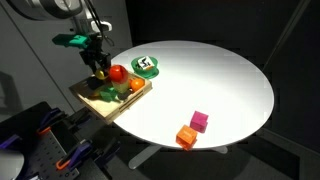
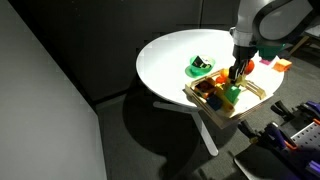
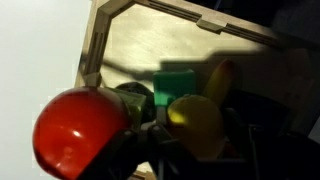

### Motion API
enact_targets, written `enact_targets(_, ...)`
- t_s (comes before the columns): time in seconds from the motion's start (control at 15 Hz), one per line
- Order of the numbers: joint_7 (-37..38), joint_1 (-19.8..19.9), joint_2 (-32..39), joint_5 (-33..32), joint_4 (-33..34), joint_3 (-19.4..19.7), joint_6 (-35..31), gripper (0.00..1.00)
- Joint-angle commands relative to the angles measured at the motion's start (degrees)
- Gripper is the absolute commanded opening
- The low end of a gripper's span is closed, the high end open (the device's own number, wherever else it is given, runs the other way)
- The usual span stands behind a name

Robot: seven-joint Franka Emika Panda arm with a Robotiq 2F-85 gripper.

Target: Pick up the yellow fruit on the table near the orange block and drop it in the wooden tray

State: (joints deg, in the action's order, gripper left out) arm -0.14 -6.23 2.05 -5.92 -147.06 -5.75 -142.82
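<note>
Dark curtains are closing off the room behind a round white tabletop [image 1: 220,70], and the wooden tray [image 1: 90,104] is sitting at its edge. The gripper [image 1: 99,68] is hanging directly over the tray. In the wrist view, the yellow fruit [image 3: 195,122] is sitting between the dark jaws well above the tray floor, beside a red fruit [image 3: 80,130] and a green piece [image 3: 175,80]. The jaws are pinching the yellow fruit. The orange block [image 1: 186,137] is lying well apart from the tray, across the tabletop. The yellow fruit is looking like a light, smooth, rounded toy, probably stiff and somewhat slippery, so its widest middle is seeming the surest place to hold it.
</note>
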Motion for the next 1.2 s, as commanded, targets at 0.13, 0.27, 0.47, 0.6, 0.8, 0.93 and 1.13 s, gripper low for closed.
enact_targets(0.13, 1.5, -0.7, 2.6, -0.8, 0.9, -0.7, -0.8, 0.34)
enact_targets(0.27, 1.7, -0.8, 3.0, -1.0, 1.2, -0.8, -0.5, 0.84)
enact_targets(0.47, 1.6, -0.8, 3.0, -1.1, 1.2, -0.7, -0.3, 0.98)
enact_targets(0.6, 1.4, -0.7, 2.6, -1.0, 1.1, -0.6, -0.3, 1.0)
enact_targets(0.8, 0.9, -0.5, 2.2, -0.3, 1.3, -0.6, 0.0, 1.0)
enact_targets(0.93, 0.5, -0.3, 1.9, 0.3, 1.7, -0.5, 0.2, 1.0)
enact_targets(1.13, -0.3, 0.0, 0.6, 1.4, 2.0, -0.3, 0.2, 1.0)
